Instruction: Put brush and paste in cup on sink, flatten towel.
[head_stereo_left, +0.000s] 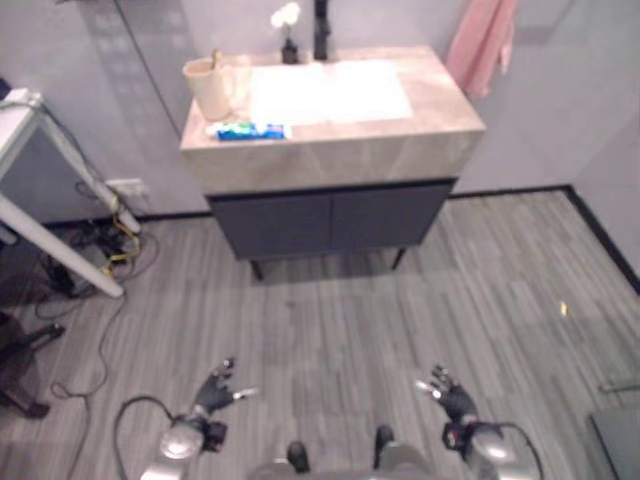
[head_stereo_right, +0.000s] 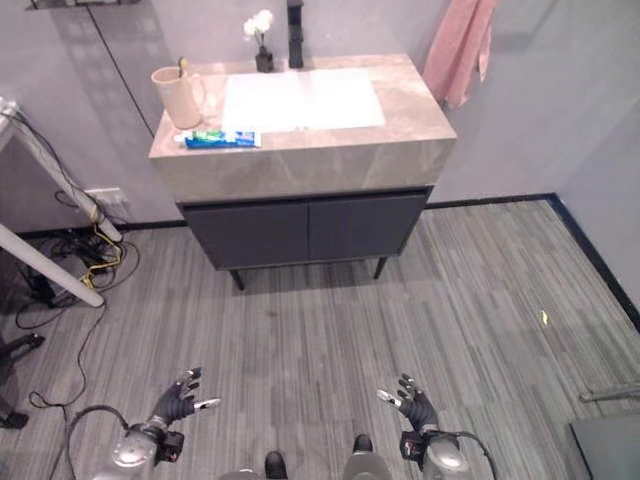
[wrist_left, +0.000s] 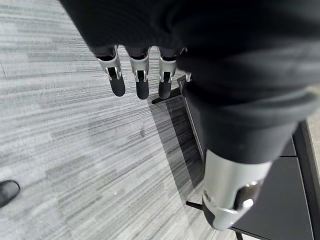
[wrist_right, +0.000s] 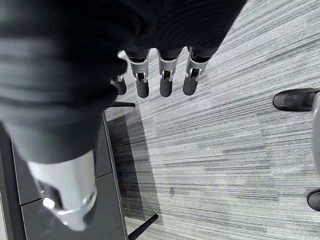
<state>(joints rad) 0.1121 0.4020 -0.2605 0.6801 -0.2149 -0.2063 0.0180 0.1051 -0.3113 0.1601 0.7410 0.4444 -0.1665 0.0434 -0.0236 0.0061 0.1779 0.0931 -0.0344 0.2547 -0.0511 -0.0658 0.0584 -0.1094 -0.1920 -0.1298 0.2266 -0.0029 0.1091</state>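
Left hand: I read it as open, fingers straight and relaxed, nothing in it; it hangs low at near left over the floor, well short of the table.
Right hand: same reading, fingers straight and empty, low at near right.
Why so: my judgement is that both hands are parked free because neither can reach the work from this standing point.
Cup: upright at the far left of the table, a thin stick, likely the brush, already standing in it.
Paste: blue-green tube lying flat near the front left edge, just beside the cup; not yet in.
Towel: pink, hanging bunched on the wall at far right.
Basin: white, mid-table; flower vase behind it.
Writing: print on the tube too small to tell.
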